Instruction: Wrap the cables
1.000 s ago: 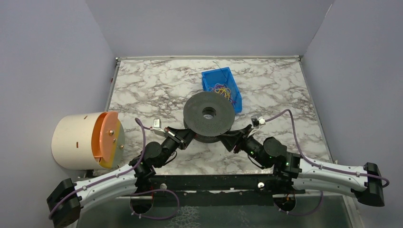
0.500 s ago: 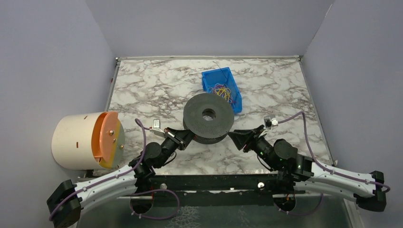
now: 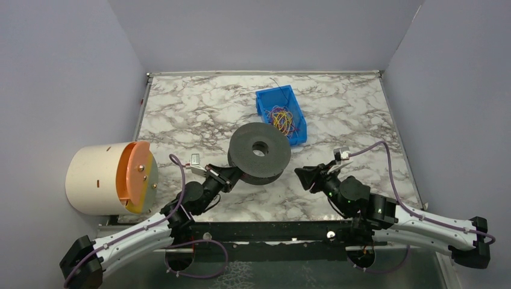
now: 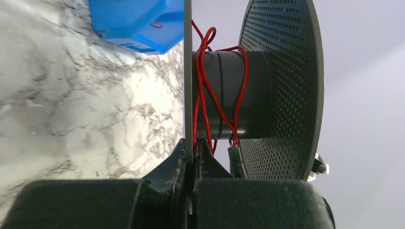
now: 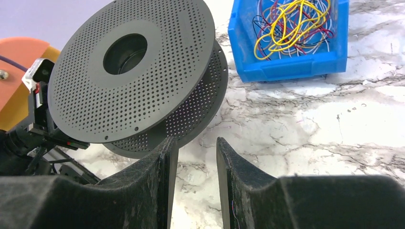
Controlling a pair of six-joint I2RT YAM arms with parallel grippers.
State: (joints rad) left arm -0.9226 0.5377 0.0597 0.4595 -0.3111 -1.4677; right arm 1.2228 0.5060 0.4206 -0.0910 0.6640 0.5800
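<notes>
A black perforated spool (image 3: 274,158) hangs tilted over the middle of the table. My left gripper (image 3: 232,174) is shut on the thin edge of one of its flanges (image 4: 187,71), seen edge-on between the jaws of my left gripper (image 4: 191,143). A red cable (image 4: 203,95) is looped loosely round the hub (image 4: 229,95). More cables (image 3: 281,117), yellow, red and purple, lie tangled in the blue bin (image 3: 299,127). My right gripper (image 3: 300,174) stands open and empty just right of the spool (image 5: 157,71), apart from it, and my right gripper (image 5: 196,143) has only marble between its fingers.
A white cylinder (image 3: 96,177) with an orange lid (image 3: 134,174) lies on its side at the left table edge. The blue bin (image 5: 296,67) sits just behind the spool. Grey walls close the table on three sides. A black bar (image 3: 271,232) runs along the near edge.
My right gripper has drawn back to the right, away from the spool's rim. The spool, held by my left gripper, has shifted a little left and tilted.
</notes>
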